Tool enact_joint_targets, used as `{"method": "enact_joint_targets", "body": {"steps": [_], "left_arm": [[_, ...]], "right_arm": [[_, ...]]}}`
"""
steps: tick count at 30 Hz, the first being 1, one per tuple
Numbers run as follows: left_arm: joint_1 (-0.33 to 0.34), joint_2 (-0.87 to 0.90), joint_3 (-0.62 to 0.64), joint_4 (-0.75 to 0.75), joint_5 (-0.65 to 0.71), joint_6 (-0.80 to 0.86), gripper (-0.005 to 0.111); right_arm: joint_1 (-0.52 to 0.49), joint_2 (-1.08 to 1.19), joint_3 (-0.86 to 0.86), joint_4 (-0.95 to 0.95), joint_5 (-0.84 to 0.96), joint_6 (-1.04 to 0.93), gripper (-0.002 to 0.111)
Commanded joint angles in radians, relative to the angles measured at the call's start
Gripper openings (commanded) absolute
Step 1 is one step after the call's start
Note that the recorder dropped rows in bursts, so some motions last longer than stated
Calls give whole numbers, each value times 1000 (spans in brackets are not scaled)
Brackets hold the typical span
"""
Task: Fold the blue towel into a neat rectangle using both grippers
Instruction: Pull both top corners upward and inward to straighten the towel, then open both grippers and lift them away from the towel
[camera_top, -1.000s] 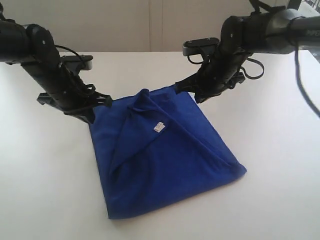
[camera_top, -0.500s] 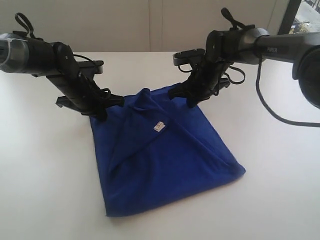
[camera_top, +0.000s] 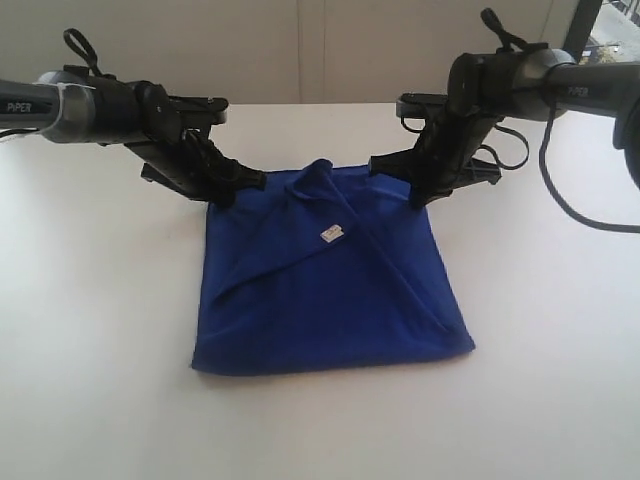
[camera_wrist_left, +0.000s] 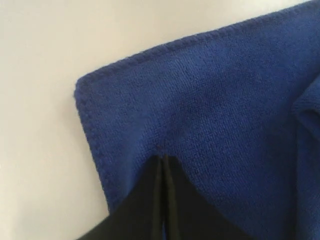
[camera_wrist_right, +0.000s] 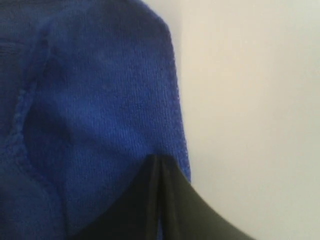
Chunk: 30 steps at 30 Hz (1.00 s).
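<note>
blue towel (camera_top: 330, 300) lying folded on the white tabletop (camera_top: 100, 350), white tag (camera_top: 331, 234) facing up, we see the left claw (camera_top: 226, 194) pressing down near its back left corner, right claw (camera_top: 422, 196) pressing down near the back right corner

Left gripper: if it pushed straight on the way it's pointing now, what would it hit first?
The blue towel. The left gripper is shut and empty, resting on the cloth near one corner and points across it, so more towel lies ahead; how steeply it aims is unclear.
</note>
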Motion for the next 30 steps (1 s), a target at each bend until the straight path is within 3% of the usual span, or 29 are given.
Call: {"method": "enact_joint_targets", "body": {"steps": [1,7,16,21,26,30], "left_arm": [[0,48,-33,6,-5,12,0],[0,53,-67,-10,24,12,0],[0,-38,-143,-10,185,12,0],[28,-167,-143,18,364,12,0],[38,-275,-129,115,642,12,0],[17,-376,-29,118,681,5,0]], "right_arm": [[-11,19,8,-44,49,44,0],[-11,12,8,-40,23,46,0],[-11,-118,8,-37,15,62,0],[-11,-225,13,-35,136,-6,0],[-8,-346,97,14,215,-107,0],[-1,-497,287,33,178,-139,0]]}}
